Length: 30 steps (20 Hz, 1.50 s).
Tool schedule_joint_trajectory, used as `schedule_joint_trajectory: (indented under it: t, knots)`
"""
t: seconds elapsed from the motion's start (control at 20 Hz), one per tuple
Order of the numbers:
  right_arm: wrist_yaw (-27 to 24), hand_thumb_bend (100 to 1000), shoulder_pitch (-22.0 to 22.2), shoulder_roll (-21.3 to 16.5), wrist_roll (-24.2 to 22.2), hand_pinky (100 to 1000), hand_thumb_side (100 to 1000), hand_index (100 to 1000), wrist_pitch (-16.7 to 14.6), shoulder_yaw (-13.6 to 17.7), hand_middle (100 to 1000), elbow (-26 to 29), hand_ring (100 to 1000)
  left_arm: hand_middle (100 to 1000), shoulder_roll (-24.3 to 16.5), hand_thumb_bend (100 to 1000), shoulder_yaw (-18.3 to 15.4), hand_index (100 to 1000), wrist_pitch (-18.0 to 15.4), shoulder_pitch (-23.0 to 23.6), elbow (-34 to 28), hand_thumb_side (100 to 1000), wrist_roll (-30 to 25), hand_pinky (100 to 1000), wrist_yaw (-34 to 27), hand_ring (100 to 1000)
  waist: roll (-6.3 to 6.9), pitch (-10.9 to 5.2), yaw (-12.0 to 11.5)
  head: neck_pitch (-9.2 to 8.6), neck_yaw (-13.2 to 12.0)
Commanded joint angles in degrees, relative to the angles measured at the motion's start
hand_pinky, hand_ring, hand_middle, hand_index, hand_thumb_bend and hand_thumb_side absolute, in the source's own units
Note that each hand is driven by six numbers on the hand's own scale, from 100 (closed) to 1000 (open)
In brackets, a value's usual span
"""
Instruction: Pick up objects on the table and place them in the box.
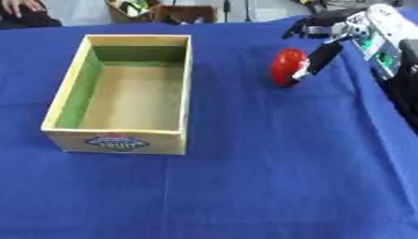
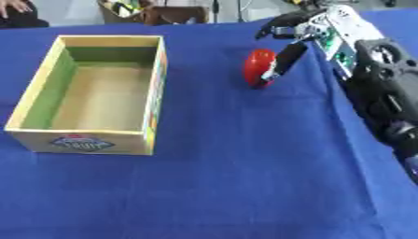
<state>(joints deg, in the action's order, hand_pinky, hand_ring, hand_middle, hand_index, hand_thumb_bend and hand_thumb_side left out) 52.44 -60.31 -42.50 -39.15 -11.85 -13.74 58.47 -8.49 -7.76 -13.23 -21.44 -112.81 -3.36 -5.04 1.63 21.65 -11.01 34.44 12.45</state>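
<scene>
Blue cloth covers the worktop [image 1: 269,177], where the red ball [image 1: 287,66] stands upright just left of the right hand [image 2: 314,25], fingers [image 1: 320,59] spread, one touching it.

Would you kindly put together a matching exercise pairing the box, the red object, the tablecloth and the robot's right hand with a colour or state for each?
Things:
1. box
2. red object
3. tablecloth
4. right hand

Descriptions:
a. blue, covering the table
b. reaching in from the upper right, a finger against the red object
c. wooden, nothing inside, fruit label on its front
d. rounded, lying on the cloth right of the box

Pairs: 1-c, 2-d, 3-a, 4-b
</scene>
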Motion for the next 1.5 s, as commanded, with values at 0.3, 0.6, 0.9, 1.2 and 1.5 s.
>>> schedule_joint_trajectory:
  t: [0.3,0.6,0.9,1.2,1.5]
  knots:
    - [0.9,644,-1.0,-0.4,0.0,777,570,1000,-1.0,0.8,902,-1.1,831,464,-0.4,100,0.2,634,-0.1,-0.7,-0.8,816,-0.2,115,-0.4,392,0.08,-0.73,-0.4,-0.91,0.5]
    - [-0.3,635,-0.9,-0.1,0.4,705,560,999,-0.8,0.9,881,-1.6,802,464,-0.4,100,0.2,634,-0.2,-0.9,-0.8,816,-0.2,114,-0.5,392,0.06,-0.44,-0.6,-0.95,0.3]
    - [1.3,574,-0.4,-0.3,1.6,716,545,988,-1.1,1.0,889,-2.5,814,464,-0.3,100,0.2,634,-0.2,-1.1,-0.8,817,-0.3,114,-0.5,392,0.06,-0.09,-0.7,-1.32,0.4]
    - [2.6,526,-0.3,-0.2,1.7,661,529,966,-1.9,1.3,877,-3.7,797,464,-0.3,100,0.2,633,-0.2,-1.2,-0.8,816,-0.3,113,-0.6,392,0.21,0.1,-0.5,-1.3,0.4]
    - [0.7,488,-0.3,0.0,0.6,387,508,901,-2.0,1.3,828,-3.8,713,464,-0.3,100,0.2,633,-0.3,-1.3,-0.8,815,-0.3,112,-0.5,392,0.43,0.15,-0.4,-1.19,0.4]
